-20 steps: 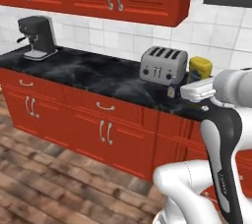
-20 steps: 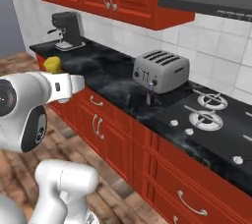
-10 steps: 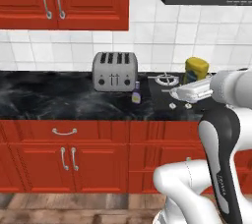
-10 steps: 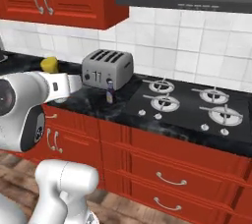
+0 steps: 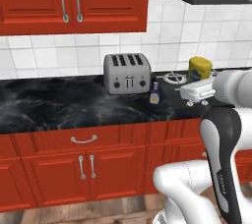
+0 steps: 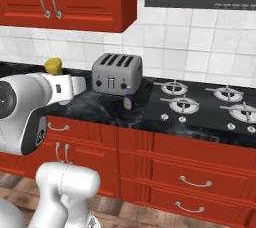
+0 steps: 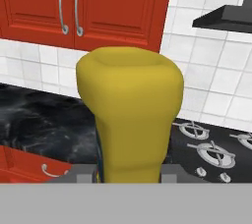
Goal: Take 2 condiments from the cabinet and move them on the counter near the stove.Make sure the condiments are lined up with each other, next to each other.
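One job is done, I think. The small dark purple bottle with the blue-grey cap [image 5: 154, 93] stands on the black marble counter with thin white veins [image 5: 59, 105]. It is just in front of the silver four-slot toaster [image 5: 127, 73], near the black stove with round grey burner rings [image 6: 205, 103].

The second job is not done yet. My gripper [image 5: 196, 92] is closed tight on the yellow squeeze bottle with the blue label [image 5: 199, 69]. I hold it up in the air, in front of the counter edge, not resting on anything. In the hand view the yellow squeeze bottle [image 7: 130, 115] looks very big, and my fingers are visible on both sides of it.

The yellow bottle stands up straight. Its long way runs up and down, and the end away from my gripper points up. The purple bottle stands up straight too.

What is left, I think: set the yellow bottle down right beside the purple one, so they make a neat line, then let go.
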### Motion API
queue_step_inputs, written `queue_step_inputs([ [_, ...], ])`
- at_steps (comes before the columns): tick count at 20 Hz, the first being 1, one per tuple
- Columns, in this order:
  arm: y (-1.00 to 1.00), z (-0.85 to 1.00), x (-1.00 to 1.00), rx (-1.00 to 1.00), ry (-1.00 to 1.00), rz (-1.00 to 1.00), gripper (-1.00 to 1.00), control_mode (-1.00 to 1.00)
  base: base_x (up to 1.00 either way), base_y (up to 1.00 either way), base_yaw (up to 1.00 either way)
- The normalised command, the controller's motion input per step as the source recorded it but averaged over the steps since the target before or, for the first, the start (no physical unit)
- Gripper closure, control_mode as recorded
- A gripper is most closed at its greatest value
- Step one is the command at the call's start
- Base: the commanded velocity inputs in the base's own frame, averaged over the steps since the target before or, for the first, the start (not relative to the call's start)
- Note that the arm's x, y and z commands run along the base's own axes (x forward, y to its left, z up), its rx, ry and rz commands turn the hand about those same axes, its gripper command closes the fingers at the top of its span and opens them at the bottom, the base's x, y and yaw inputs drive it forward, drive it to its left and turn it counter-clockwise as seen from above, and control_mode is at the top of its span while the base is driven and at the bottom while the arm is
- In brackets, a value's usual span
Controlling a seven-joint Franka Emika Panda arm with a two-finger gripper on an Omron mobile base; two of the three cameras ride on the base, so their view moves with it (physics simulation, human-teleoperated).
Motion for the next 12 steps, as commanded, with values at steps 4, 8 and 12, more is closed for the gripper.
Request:
queue_step_inputs([
  [4,0.00,0.00,0.00,0.00,0.00,0.00,1.00,1.00,0.29,0.23,0.00],
  [8,0.00,0.00,0.00,0.00,0.00,0.00,1.00,1.00,0.45,0.19,0.00],
  [12,0.00,0.00,0.00,0.00,0.00,0.00,1.00,1.00,0.70,0.25,0.00],
])
